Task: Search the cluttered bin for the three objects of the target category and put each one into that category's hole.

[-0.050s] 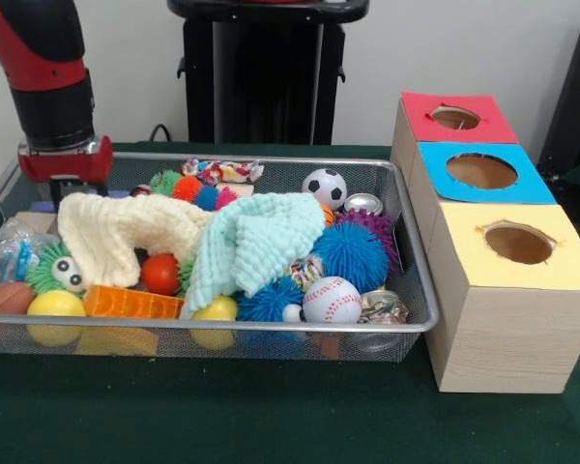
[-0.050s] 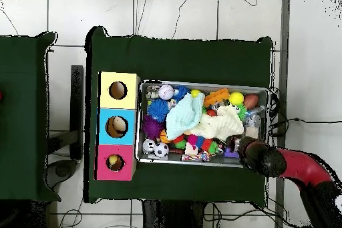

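Note:
A wire mesh bin (image 1: 406,246) holds a heap of toys. On top lie a cream cloth (image 1: 116,232) and a mint cloth (image 1: 256,242). Around them sit a soccer ball (image 1: 324,187), a baseball (image 1: 332,300), yellow balls (image 1: 55,304), an orange ball (image 1: 160,274), blue spiky balls (image 1: 351,253) and crushed cans (image 1: 383,306). My gripper (image 1: 72,184) hangs low over the bin's far left corner in the front view, just behind the cream cloth, which hides its tip. From overhead the gripper (image 2: 244,146) is at the bin's lower right corner.
A wooden box beside the bin has three holes in a row, topped red (image 1: 456,117), blue (image 1: 481,171) and yellow (image 1: 518,243). From overhead, pale objects show inside the blue hole (image 2: 117,126) and the red hole (image 2: 115,162). Dark green cloth (image 1: 271,416) covers the table.

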You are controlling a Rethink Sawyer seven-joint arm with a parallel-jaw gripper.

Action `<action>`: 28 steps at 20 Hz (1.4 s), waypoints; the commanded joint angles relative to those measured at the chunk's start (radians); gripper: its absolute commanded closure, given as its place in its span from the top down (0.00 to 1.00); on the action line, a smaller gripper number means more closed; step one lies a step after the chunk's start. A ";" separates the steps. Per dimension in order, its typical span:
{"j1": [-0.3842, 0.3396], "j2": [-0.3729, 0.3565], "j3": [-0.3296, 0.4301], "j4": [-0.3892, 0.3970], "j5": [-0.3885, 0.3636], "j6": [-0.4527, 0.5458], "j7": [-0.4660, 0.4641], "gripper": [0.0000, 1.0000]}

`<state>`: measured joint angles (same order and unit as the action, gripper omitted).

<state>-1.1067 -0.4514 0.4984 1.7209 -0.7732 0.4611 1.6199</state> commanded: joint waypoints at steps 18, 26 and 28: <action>0.408 -0.039 -0.054 -0.060 0.099 0.083 0.099 1.00; 0.443 -0.084 -0.077 -0.053 0.199 0.168 0.100 1.00; 0.452 -0.094 -0.092 -0.048 0.213 0.171 0.106 1.00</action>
<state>-0.7101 -0.5419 0.3742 1.6927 -0.6573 0.5485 1.6199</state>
